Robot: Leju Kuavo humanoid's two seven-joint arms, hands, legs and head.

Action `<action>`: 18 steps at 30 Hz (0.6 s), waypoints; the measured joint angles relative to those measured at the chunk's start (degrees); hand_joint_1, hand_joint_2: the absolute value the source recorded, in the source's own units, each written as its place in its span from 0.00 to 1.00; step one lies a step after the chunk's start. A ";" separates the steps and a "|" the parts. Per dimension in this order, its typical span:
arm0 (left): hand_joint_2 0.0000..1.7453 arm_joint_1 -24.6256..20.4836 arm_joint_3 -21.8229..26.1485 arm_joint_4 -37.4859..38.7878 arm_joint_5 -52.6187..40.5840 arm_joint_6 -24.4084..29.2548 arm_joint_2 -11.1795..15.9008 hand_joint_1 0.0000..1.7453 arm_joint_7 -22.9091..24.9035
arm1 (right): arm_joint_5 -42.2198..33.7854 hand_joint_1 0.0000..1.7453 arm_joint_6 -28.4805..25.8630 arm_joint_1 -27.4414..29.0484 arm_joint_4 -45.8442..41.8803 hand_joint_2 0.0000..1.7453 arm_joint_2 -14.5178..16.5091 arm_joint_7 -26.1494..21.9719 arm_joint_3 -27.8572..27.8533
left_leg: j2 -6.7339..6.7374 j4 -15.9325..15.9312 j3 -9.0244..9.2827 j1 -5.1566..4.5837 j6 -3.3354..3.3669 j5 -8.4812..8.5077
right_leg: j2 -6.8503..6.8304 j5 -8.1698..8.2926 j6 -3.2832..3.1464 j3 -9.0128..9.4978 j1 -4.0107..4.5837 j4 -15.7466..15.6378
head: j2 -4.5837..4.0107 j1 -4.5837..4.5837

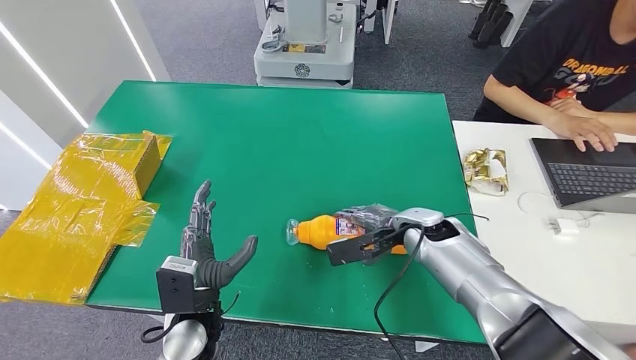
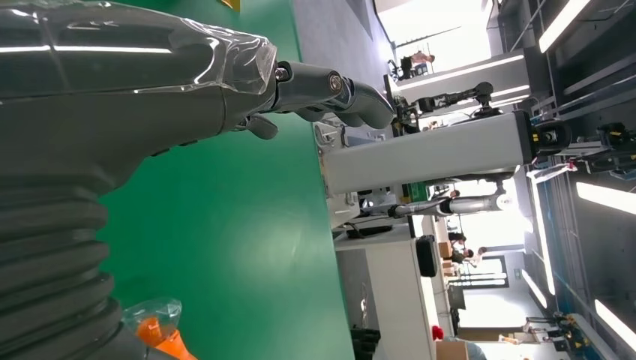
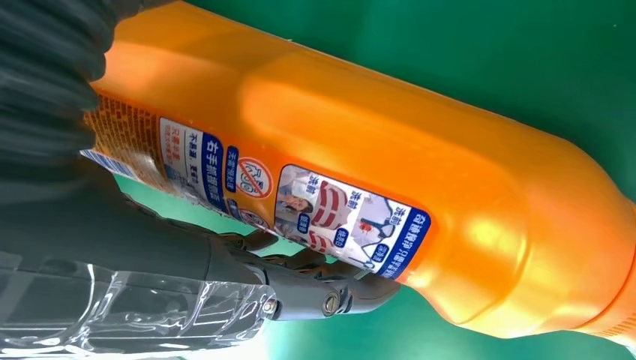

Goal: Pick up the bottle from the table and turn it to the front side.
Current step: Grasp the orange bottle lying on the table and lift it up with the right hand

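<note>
A: Head view first: the orange bottle (image 1: 330, 231) lies on its side on the green bench (image 1: 285, 142), cap end toward the robot's left, near the front edge. The right hand (image 1: 367, 244) is on it, fingers open and extended alongside its body by the label.

B: Is it actually gripping, or just resting there?

A: From up there I'd say it isn't gripping, judging by how the dark fingers lie open along the far half. I can't tell whether the bottle has left the bench.

B: And the left hand (image 1: 206, 255)?

A: Spread, holding nothing, poised upright over the bench well apart from the bottle. I'd guess it's kept out of the way, or ready to steady things.

B: What does the right wrist view add?

A: The label. Up close the bottle (image 3: 375, 157) shows a strip of small print and warning icons, with a finger (image 3: 322, 292) pressed along its edge. That looks like the back, so the turn to the front isn't done, I reckon.

B: The left wrist view?

A: Its own fingers (image 2: 330, 90) extended over bare green, and a corner of orange bottle (image 2: 154, 330) peeking in.
</note>
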 joint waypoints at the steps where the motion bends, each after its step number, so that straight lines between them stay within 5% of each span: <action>1: 1.00 0.00 0.00 0.00 0.00 0.01 0.03 0.00 0.00 | 0.02 0.00 0.01 0.00 0.09 1.00 0.03 0.03 0.04 | 0.00 0.00 0.00 0.00 0.00 0.00 | 0.00 0.00 0.00 0.00 0.00 0.00 | 0.00 0.00; 18: 1.00 -0.18 0.00 1.45 1.46 1.90 0.63 0.00 -0.08 | 10.11 0.00 -7.66 -1.72 2.01 1.00 0.19 16.07 5.47 | 0.01 0.02 0.01 0.00 0.00 0.00 | 0.01 0.00 0.00 -0.01 0.00 0.00 | 0.00 0.00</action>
